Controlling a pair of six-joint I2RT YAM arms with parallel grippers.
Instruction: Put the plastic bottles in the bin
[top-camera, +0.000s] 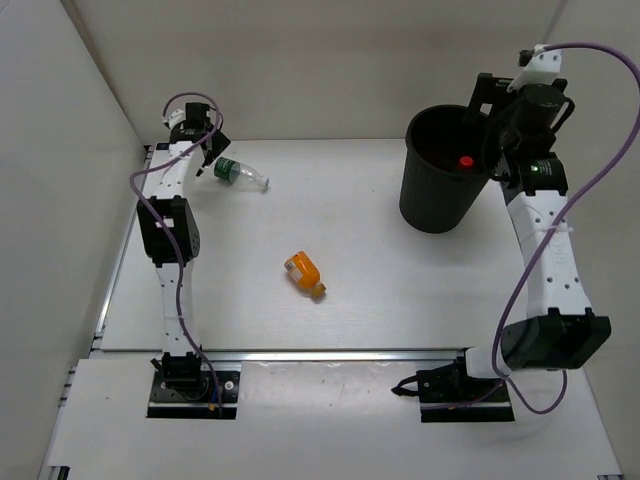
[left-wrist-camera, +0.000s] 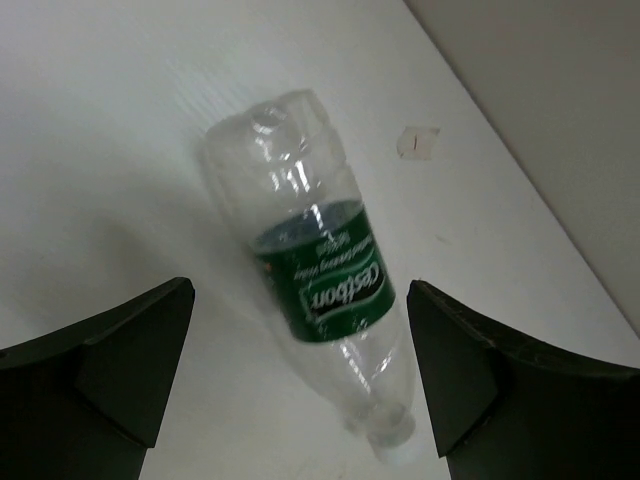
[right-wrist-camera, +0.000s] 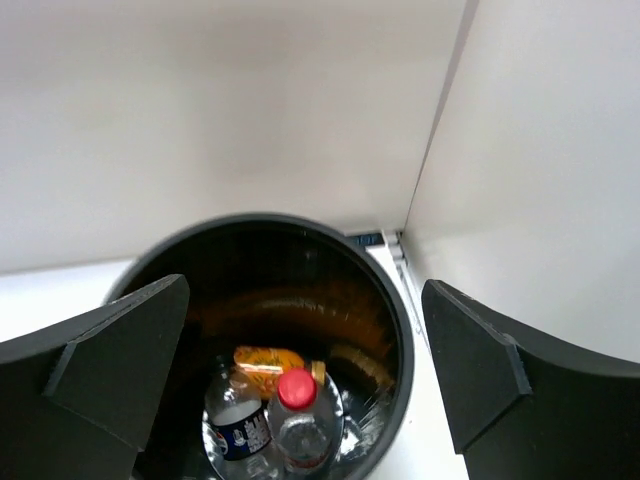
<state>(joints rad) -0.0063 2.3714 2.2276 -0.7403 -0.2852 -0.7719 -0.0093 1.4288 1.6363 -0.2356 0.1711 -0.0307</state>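
Observation:
A clear bottle with a green label (top-camera: 230, 172) lies on its side at the far left of the table. My left gripper (top-camera: 210, 155) hovers over it, open. In the left wrist view the green-label bottle (left-wrist-camera: 318, 280) lies between the spread fingers (left-wrist-camera: 110, 370), cap end nearest the camera, untouched. A squat orange bottle (top-camera: 303, 273) lies mid-table. My right gripper (top-camera: 492, 148) hangs open above the black bin (top-camera: 440, 200). Inside the bin (right-wrist-camera: 396, 320) rest a red-capped bottle (right-wrist-camera: 300, 412), a dark-label bottle (right-wrist-camera: 235, 425) and an orange bottle (right-wrist-camera: 265, 360). The right gripper (right-wrist-camera: 305, 385) holds nothing.
White walls close in on the left, back and right, and the bin stands near the back right corner. A small piece of tape (left-wrist-camera: 417, 142) sticks to the table beyond the green-label bottle. A metal rail (top-camera: 330, 355) runs along the table's near edge.

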